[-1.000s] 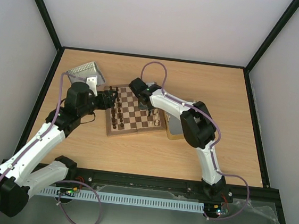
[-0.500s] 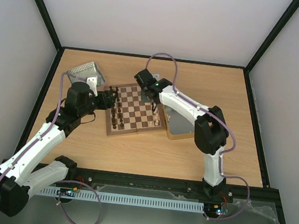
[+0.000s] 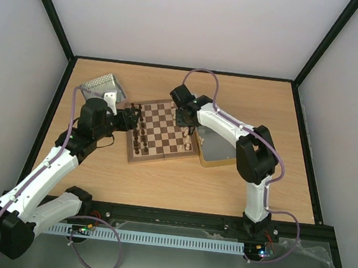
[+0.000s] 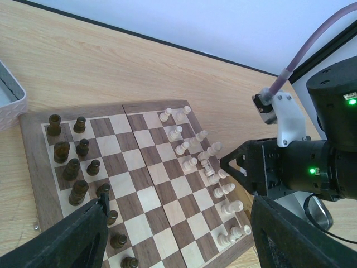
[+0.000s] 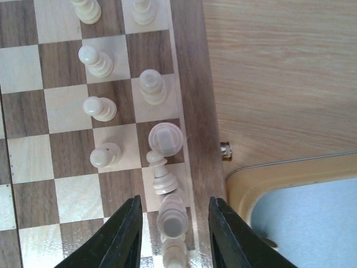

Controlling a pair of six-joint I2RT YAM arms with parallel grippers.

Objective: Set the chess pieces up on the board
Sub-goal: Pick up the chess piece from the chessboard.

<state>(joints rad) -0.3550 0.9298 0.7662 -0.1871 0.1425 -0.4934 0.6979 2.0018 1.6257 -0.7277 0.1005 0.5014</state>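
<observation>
Shiny tin [image 3: 101, 85] sits near far-left corner of bench, w/ the L arm's wrist just on its near side. L gripper [image 3: 131, 117] hangs at left edge of the board [image 3: 163, 132]. In the wrist view its fingers [image 4: 61, 237] are spread wide, w/ dark-side squares showing btwn them.

Board lies mid-bench, a bit left of centre, closer to far edge than near edge & turned slightly. Dark pieces [image 3: 142, 130] stand upright in approx two rows down its left side. Cream pieces [image 3: 188, 139] crowd the right side in two ragged rows by the right border. Most are upright, but one small piece [image 5: 162, 174] lies tipped over beside the border.

R gripper [image 3: 182, 118] is over the far-right part of board, pointing down among the cream pieces. In the wrist view its fingers [image 5: 122, 234] are apart & straddle one upright cream piece [image 5: 170, 216] in the border row. A sliver of gap shows each side, so it is around the piece, not pinching it.

A small metal stud [image 5: 225, 149] sticks out of the board's right side. Second tin [image 3: 214, 155] lies flat just beside the board's right edge, approx mid-bench, w/ R arm passing over it.
</observation>
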